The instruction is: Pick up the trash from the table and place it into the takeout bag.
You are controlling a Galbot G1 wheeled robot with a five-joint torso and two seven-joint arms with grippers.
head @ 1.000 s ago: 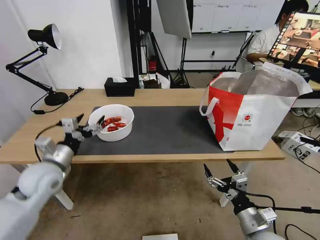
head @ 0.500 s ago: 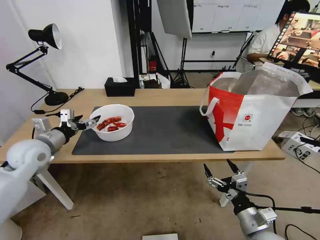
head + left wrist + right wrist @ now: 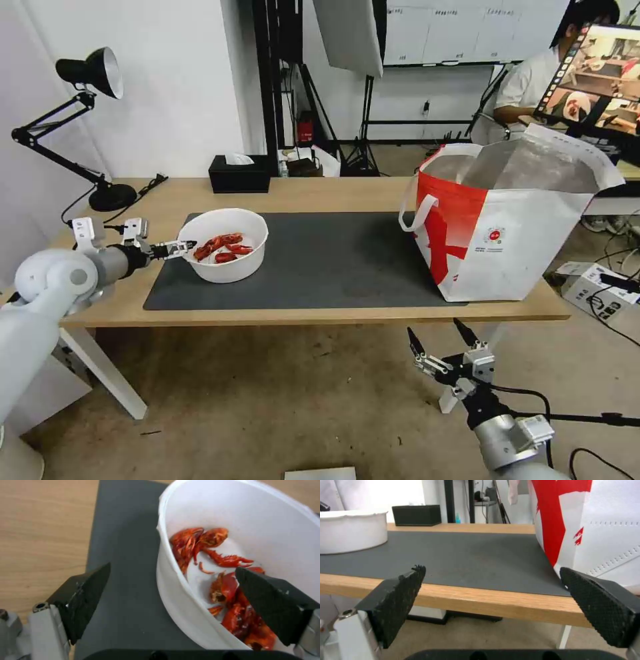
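I have my left gripper at the left side of the round white plastic bowl, the one with red crayfish shells in it. The bowl sits at the left end of the big dark grey mat on the long light-wood table. My left claw is spread wide. One black finger is outside the bowl wall, over the mat. The other black finger is inside the bowl, over the shells. The thin white wall is between them, and nothing is pinched yet.

My right gripper hangs low in front of the table edge, spread wide too, holding nothing.

The big white-and-red takeout bag with shiny silver inside stands at the right end of the table, well away from the bowl.

Here is what worries me. If I squeeze the thin wall too hard, I think it could bend and the bowl could tip. Then shells may spill on the mat. The inside finger could also press on a shell and not grip the wall well. Held by one side, the bowl might sag during the long carry.
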